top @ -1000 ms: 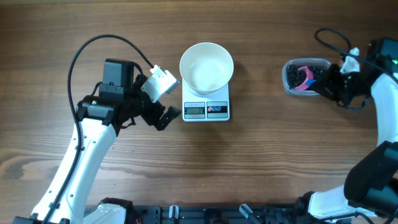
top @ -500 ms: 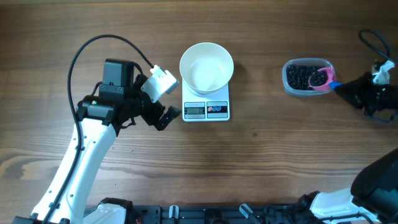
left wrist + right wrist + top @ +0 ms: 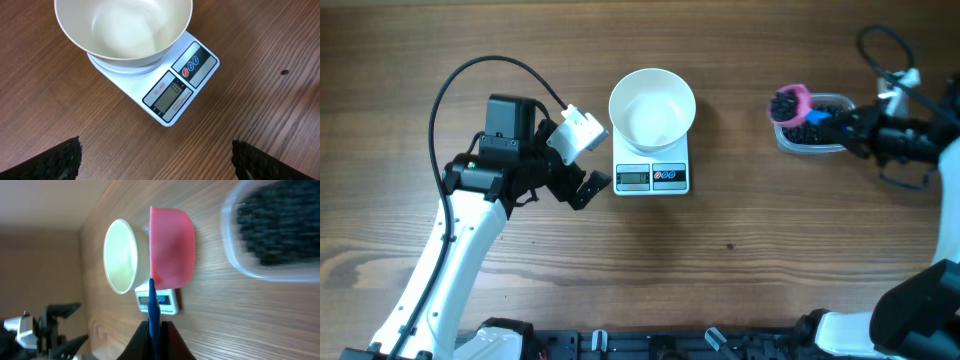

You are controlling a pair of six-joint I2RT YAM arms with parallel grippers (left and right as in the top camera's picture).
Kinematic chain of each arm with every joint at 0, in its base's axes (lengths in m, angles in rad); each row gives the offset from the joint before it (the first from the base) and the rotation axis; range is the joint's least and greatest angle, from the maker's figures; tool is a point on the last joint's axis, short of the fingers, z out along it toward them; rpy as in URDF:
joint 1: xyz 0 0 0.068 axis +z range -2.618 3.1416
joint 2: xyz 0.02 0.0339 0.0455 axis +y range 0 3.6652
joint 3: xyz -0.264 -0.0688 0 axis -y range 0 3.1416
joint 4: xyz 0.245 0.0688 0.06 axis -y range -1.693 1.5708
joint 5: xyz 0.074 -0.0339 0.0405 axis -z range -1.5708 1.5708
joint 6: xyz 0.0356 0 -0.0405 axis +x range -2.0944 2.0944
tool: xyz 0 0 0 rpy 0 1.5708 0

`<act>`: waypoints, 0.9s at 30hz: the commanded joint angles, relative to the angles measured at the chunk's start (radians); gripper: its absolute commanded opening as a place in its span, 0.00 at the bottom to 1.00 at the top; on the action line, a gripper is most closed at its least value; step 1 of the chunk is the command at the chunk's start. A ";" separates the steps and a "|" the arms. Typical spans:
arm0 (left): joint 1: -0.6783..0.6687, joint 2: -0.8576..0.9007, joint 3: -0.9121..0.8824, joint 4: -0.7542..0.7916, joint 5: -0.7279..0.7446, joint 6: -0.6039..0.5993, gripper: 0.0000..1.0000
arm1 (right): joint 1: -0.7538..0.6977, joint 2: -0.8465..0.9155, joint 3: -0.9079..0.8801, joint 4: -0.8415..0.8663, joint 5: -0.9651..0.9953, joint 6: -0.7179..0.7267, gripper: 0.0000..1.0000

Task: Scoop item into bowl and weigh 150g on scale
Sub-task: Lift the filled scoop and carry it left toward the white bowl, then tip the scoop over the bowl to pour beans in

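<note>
The white bowl (image 3: 652,108) stands empty on the white scale (image 3: 665,177) at the table's middle. My left gripper (image 3: 582,165) hovers just left of the scale, wide open and holding nothing; in its wrist view the bowl (image 3: 150,45) and scale (image 3: 182,85) lie ahead of the gripper (image 3: 157,161). My right gripper (image 3: 845,125) is shut on the blue handle (image 3: 153,305) of the pink scoop (image 3: 792,102). The scoop carries black beads (image 3: 783,104) above the left end of the clear tub (image 3: 782,135). More beads (image 3: 280,225) lie in the tub.
The left arm's black cable (image 3: 470,75) loops over the table at the back left. The right arm's cable (image 3: 875,45) curls at the back right. Bare wooden tabletop (image 3: 740,250) stretches between scale and tub and toward the front.
My right gripper has lifted the scoop out of the tub with beads in it and carried it left over the tub's left end. The left arm has not moved.
</note>
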 commanded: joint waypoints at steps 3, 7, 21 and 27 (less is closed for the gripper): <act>-0.004 -0.014 0.001 0.002 0.009 0.019 1.00 | 0.193 -0.018 0.009 0.173 -0.094 0.211 0.04; -0.004 -0.014 0.001 0.002 0.009 0.020 1.00 | 0.315 -0.018 0.009 0.340 -0.105 0.349 0.04; -0.004 -0.014 0.001 0.002 0.009 0.019 1.00 | 0.539 -0.016 0.009 0.366 0.127 0.422 0.04; -0.004 -0.014 0.001 0.002 0.009 0.019 1.00 | 0.595 -0.013 0.009 0.369 0.284 0.441 0.04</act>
